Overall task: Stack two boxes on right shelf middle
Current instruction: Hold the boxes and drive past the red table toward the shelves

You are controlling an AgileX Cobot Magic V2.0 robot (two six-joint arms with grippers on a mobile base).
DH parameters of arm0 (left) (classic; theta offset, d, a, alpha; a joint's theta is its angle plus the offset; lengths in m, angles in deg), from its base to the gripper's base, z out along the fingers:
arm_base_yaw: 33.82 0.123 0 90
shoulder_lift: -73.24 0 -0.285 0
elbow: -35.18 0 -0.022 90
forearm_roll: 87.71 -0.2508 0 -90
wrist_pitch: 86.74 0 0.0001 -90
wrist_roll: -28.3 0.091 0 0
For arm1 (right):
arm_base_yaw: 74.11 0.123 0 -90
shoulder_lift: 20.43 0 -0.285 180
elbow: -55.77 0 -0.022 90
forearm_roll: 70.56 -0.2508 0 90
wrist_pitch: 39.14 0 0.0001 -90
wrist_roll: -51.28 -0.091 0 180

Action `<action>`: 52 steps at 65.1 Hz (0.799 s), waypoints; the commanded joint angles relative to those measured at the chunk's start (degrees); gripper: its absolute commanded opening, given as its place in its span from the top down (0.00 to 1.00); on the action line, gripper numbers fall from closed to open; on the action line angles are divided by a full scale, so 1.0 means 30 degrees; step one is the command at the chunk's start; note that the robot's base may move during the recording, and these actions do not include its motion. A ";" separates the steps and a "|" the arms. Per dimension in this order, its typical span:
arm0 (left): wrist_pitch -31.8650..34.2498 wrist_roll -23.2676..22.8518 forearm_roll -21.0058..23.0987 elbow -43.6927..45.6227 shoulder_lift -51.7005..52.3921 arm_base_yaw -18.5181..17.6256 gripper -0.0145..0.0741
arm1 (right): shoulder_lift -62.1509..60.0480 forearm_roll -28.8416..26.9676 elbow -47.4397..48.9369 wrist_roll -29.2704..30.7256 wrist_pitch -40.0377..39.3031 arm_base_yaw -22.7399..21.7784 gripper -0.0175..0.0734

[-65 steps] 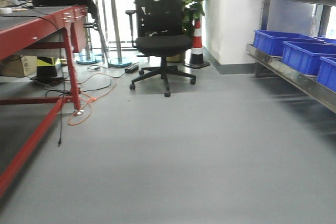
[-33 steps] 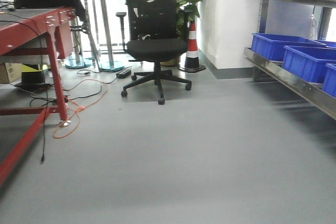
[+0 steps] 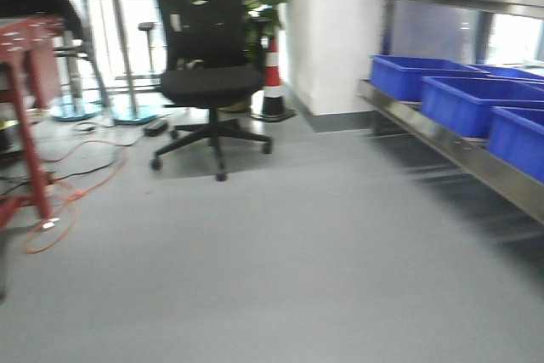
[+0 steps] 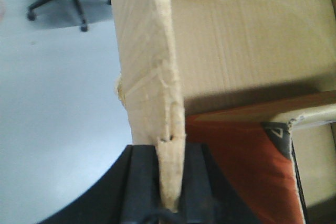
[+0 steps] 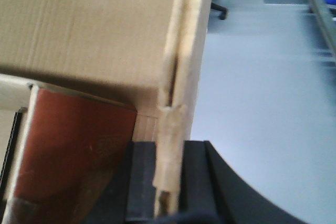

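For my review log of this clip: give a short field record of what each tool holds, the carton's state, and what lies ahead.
left tool: shut on one side wall of the box
right tool: shut on the opposite wall
box: open-topped, orange-red item inside
shelf: steel, right of front view, holding blue bins
ahead: grey floor, black office chair, traffic cone
stacking: not yet done

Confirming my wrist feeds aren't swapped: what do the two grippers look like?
Left gripper and right gripper look alike: matte black, two flat, square-tipped fingers rising from a broad, curved black body. No cables or markings show.
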 commanded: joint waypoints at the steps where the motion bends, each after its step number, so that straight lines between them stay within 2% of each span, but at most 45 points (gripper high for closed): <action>1: 0.0839 -0.0071 -0.1104 0.0316 0.0328 0.0080 0.96 | -0.0255 0.0872 0.0149 0.0223 -0.0615 -0.0151 0.98; 52: 0.0839 -0.0071 -0.1104 0.0316 0.0328 0.0080 0.96 | -0.0255 0.0872 0.0149 0.0223 -0.0615 -0.0151 0.98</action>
